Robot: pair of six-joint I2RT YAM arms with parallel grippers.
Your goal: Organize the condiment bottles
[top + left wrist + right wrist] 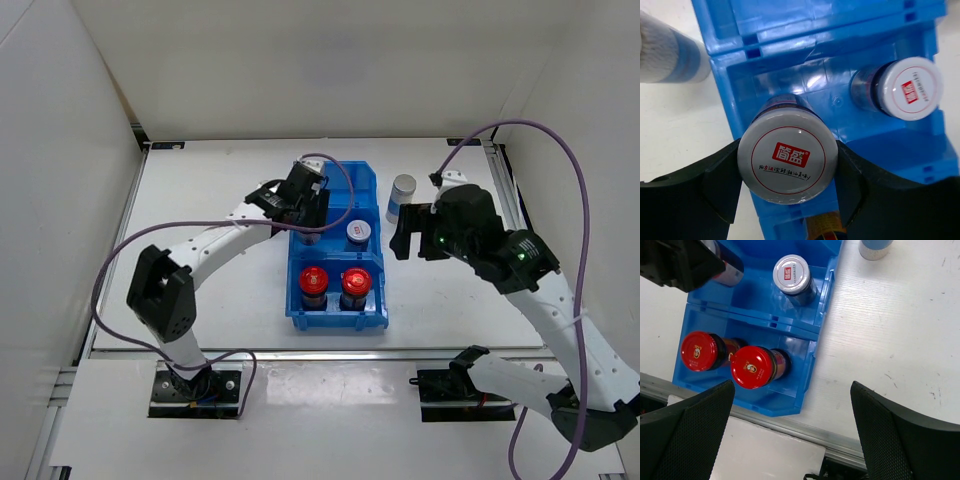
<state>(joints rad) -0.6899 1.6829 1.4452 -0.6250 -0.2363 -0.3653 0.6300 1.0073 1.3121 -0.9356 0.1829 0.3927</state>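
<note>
The blue bin (372, 190) holds two red-lidded jars (313, 281) (355, 281) upright in its near compartment and one silver-lidded jar (359, 232) on the right of the middle compartment. My left gripper (305, 216) is shut on the other silver-lidded jar (787, 159), upright at the left of that compartment, beside its twin (912, 89). One blue-and-white cylinder (401, 197) stands on the table right of the bin. Another (670, 50) shows outside the bin's left wall. My right gripper (404, 235) is open and empty, above the table right of the bin (810, 330).
The bin's far compartment (830, 30) holds nothing I can see. White walls enclose the table on three sides. A metal rail (790, 426) runs along the table's near edge, just below the bin.
</note>
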